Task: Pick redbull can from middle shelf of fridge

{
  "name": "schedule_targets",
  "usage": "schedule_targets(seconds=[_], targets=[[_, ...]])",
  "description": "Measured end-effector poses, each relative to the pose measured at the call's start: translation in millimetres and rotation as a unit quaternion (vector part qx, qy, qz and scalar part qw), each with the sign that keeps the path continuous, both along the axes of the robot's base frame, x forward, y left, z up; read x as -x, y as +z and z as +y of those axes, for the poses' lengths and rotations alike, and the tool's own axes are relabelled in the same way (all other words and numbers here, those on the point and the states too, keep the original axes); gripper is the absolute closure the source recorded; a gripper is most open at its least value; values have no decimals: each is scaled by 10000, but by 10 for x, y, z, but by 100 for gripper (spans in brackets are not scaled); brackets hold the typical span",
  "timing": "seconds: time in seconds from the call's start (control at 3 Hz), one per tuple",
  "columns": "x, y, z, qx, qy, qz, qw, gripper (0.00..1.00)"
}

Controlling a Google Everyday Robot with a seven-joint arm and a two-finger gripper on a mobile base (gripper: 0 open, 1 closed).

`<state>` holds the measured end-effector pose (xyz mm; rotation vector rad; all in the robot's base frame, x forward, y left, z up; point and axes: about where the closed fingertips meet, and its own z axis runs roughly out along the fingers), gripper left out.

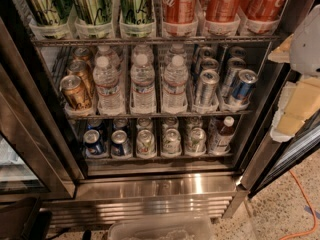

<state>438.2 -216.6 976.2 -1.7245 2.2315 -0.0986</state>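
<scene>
Your white and cream gripper (294, 109) sits at the right edge of the view, outside the large dark-framed drinks fridge (150, 189). It is spread fully open. The slim blue-and-silver redbull can (243, 86) stands upright, long axis vertical, at the front right end of the thin wire middle shelf (150, 115). It is left of the gripper and further in, just beside a mostly silver slim can (206, 87).
</scene>
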Motion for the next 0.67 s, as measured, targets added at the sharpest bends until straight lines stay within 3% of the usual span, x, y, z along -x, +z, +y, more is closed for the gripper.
schedule_targets(seconds=[0.67], targets=[[-12, -24, -36, -193, -8, -208, 9996, 0]])
